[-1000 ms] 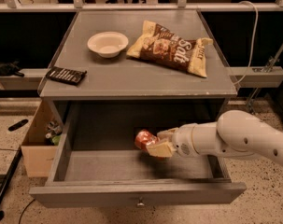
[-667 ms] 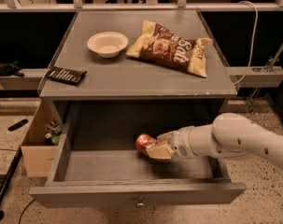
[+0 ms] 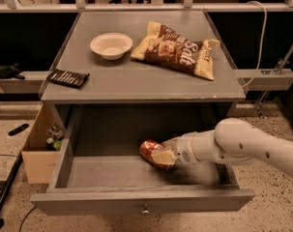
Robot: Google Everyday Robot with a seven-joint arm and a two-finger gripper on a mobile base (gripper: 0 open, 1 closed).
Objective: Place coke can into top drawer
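The top drawer (image 3: pixel 136 203) of the grey cabinet is pulled open, its flat front panel and small knob toward me. The coke can (image 3: pixel 150 150), red and tilted on its side, is inside the drawer near the middle, low over the drawer floor. My gripper (image 3: pixel 161 153) reaches in from the right on a white arm and is opening around the can, one pale finger (image 3: pixel 164 157) across its front. I cannot tell whether the can touches the floor.
On the cabinet top lie a white bowl (image 3: pixel 111 45), a brown-and-cream chip bag (image 3: pixel 177 50) and a dark flat snack pack (image 3: pixel 67 78). A cardboard box (image 3: pixel 39 148) with small items stands left of the drawer. A dark cable runs on the floor at left.
The gripper and can have shifted slightly left and lower inside the drawer, and the gripper has begun to open. Nothing else has moved.
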